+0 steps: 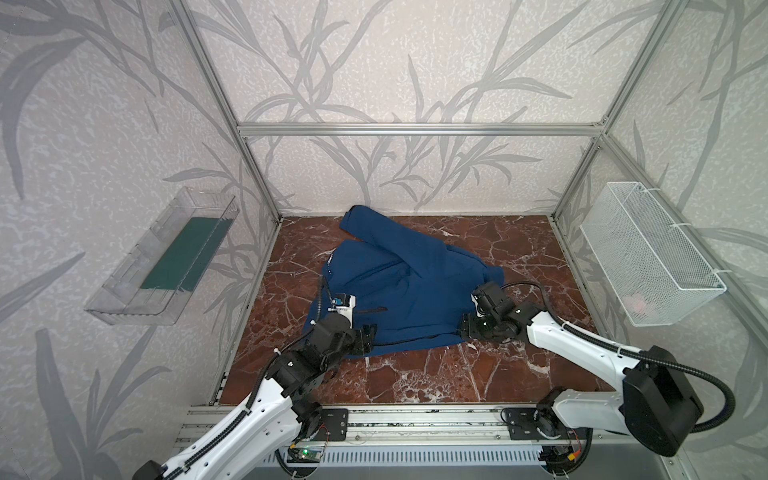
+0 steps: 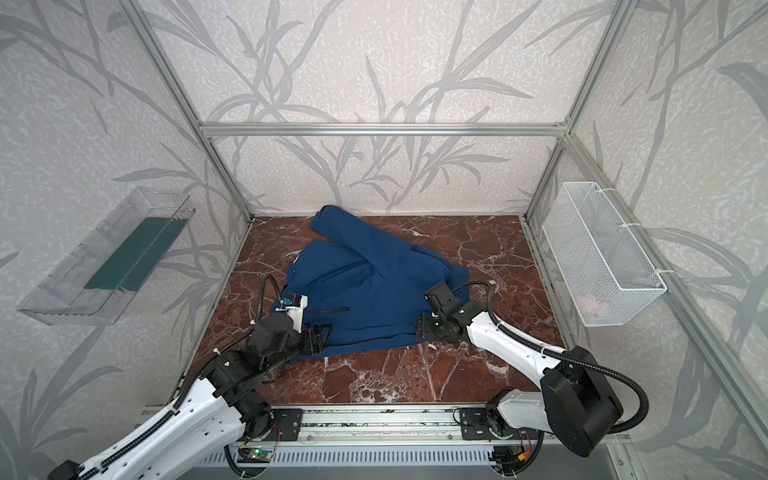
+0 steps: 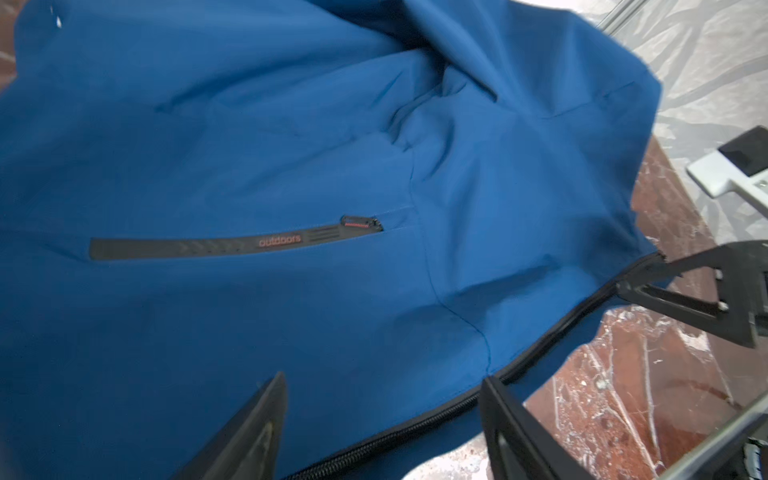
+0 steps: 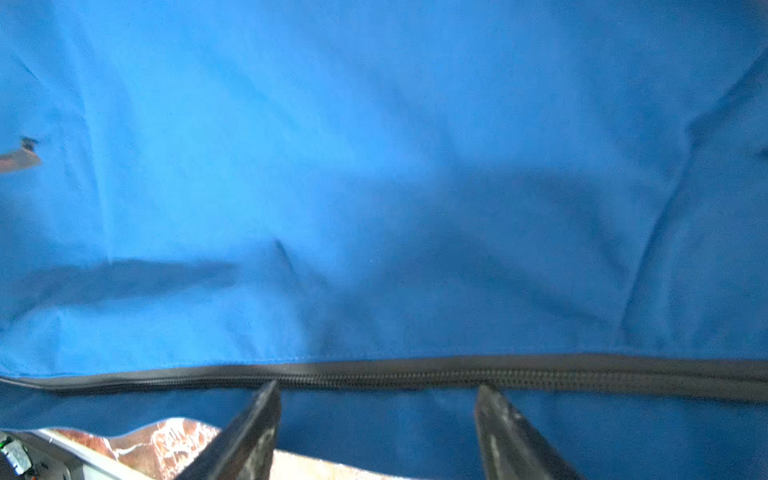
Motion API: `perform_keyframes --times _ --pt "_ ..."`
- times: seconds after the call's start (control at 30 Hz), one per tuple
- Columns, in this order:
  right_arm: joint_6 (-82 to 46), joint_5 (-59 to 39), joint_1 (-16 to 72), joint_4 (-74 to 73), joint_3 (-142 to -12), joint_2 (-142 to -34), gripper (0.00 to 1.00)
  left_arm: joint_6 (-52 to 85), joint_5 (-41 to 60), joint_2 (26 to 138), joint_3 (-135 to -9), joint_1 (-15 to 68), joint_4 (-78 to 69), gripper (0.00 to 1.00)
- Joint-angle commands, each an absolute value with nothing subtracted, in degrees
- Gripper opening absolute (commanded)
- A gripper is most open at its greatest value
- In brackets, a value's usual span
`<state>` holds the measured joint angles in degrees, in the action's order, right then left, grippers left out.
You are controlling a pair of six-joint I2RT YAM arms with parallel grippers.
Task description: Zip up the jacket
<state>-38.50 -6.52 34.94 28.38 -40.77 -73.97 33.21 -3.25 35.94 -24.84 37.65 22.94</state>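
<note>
The jacket (image 1: 407, 282) (image 2: 374, 282), blue, lies crumpled on the marble table (image 1: 436, 374), one sleeve thrown toward the back. Its black front zipper (image 3: 398, 434) (image 4: 415, 374) runs along the near edge. My left gripper (image 1: 368, 334) (image 2: 320, 332) (image 3: 382, 395) stands open at the near-left corner, fingers astride the zipper edge. My right gripper (image 1: 464, 326) (image 2: 420, 326) (image 4: 376, 399) is open at the near-right end of the same edge, fingertips (image 4: 266, 399) just short of the zipper. A closed pocket zipper (image 3: 232, 245) marked "outdoors" lies beyond the left gripper. This zipper's slider is at its right end.
A clear plastic tray (image 1: 166, 266) hangs on the left wall and a white wire basket (image 1: 648, 257) on the right wall. Aluminium frame posts stand at the table's corners. A metal rail (image 1: 415, 419) carrying both arm bases runs along the front edge.
</note>
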Motion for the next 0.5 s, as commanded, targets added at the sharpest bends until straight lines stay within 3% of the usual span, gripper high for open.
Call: perform_keyframes --times 0.0,0.13,0.47 --pt "-39.5 -6.8 35.3 27.5 -38.4 -75.5 0.74 37.1 -6.2 35.5 -23.8 38.7 23.6 0.76" --pt "-38.1 -6.9 35.2 26.7 -38.7 -80.0 0.69 38.4 -6.5 35.5 -23.2 39.4 24.1 0.76" --pt "-34.7 -3.2 35.1 26.8 -39.7 -85.4 0.73 43.3 -7.2 35.7 -18.1 41.8 20.8 0.76"
